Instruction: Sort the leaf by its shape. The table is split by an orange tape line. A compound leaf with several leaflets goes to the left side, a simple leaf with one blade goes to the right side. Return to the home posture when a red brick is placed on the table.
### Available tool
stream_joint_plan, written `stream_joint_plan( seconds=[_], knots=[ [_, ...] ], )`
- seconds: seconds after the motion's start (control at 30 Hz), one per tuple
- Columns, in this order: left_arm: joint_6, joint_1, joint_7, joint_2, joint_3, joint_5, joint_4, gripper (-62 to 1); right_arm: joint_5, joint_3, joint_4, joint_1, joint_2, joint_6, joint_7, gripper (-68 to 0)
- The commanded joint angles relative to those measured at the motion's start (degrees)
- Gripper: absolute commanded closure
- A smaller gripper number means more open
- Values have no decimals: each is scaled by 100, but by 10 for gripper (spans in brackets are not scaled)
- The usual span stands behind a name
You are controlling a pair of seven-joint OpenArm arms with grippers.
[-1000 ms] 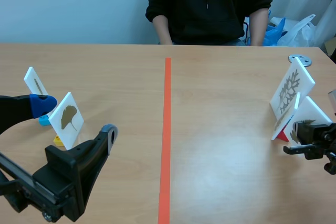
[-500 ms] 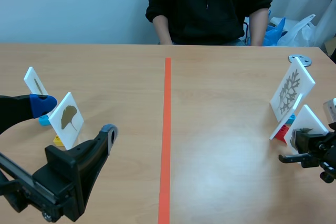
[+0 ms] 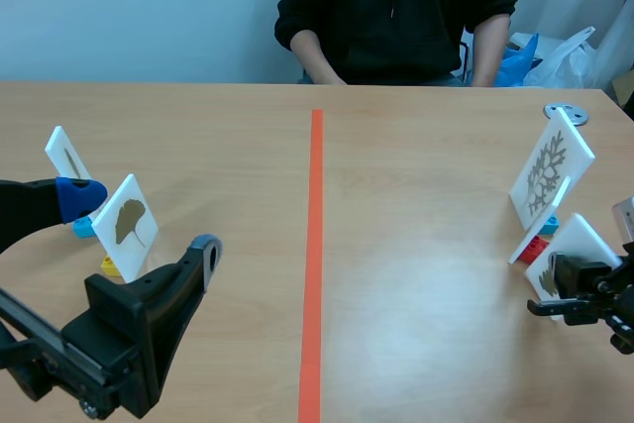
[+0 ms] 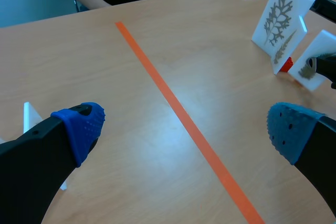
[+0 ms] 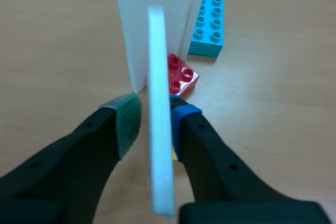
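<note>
The right gripper (image 5: 152, 124) was grasping a white leaf card (image 5: 159, 103), which was held upright and edge-on between its two pads. The card was at the near right, well apart from the orange tape line (image 3: 315, 245). Just beyond it were a red block (image 5: 181, 77), a blue block (image 5: 207, 24) and a branched-leaf card (image 3: 551, 170). The left gripper (image 4: 185, 127) was released, fingers wide apart, at the near left beside a ginkgo card (image 3: 129, 223).

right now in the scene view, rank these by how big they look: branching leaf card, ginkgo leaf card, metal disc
1. branching leaf card: largest.
2. ginkgo leaf card: slightly smaller, though both stand angled, so true sizes may match.
3. metal disc: clearly smallest.
</note>
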Motion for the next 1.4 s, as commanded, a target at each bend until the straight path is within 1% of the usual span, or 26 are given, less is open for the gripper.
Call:
stream_joint_plan(
  seconds=[0.0,0.13,0.23,0.3,0.37,0.43,0.53,0.6,0.67,0.77,0.9,1.03,1.1,1.2,1.37],
  knots=[
    [2,-17,-111,0,-20,-31,57,-623,59,33,68,37,33,0,118,-202],
    [2,-17,-111,0,-20,-31,57,-623,59,33,68,37,35,2,203,-294],
    [2,-17,-111,0,-20,-31,57,-623,61,33,70,37,35,4,402,-410],
    [2,-17,-111,0,-20,-31,57,-623,68,46,103,33,37,9,446,-477],
    [2,-17,-109,0,-20,-31,57,-623,129,94,223,-42,50,76,448,-528],
    [2,-17,-109,-2,-20,-31,57,-623,197,199,450,-177,79,234,442,-562],
    [2,-17,-111,-2,-20,-31,57,-623,411,393,984,-490,177,468,417,-594],
    [2,-17,-111,-2,-20,-31,57,-623,474,562,1403,-741,238,564,374,-624],
    [2,-17,-111,0,-20,-31,57,-623,612,741,1825,-1014,306,654,345,-672],
    [2,-17,-111,-2,-20,-28,57,-623,927,977,2463,-1434,415,693,175,-679],
    [2,-17,-111,-2,-20,-28,57,-623,1311,1292,3270,-1923,514,1016,-179,-679],
    [2,-17,-111,-2,-20,-28,57,-623,1676,1521,4050,-2374,527,1191,-525,-679],
    [2,-17,-111,-2,-20,-28,57,-623,1781,1582,4400,-2581,527,1263,-647,-679],
    [4,-17,-111,-2,-20,-28,57,-623,1797,1587,4843,-2841,525,1303,-824,-679],
    [4,-17,-111,-2,-20,-28,57,-623,1862,1582,5294,-3130,520,1408,-984,-679]
  ],
)
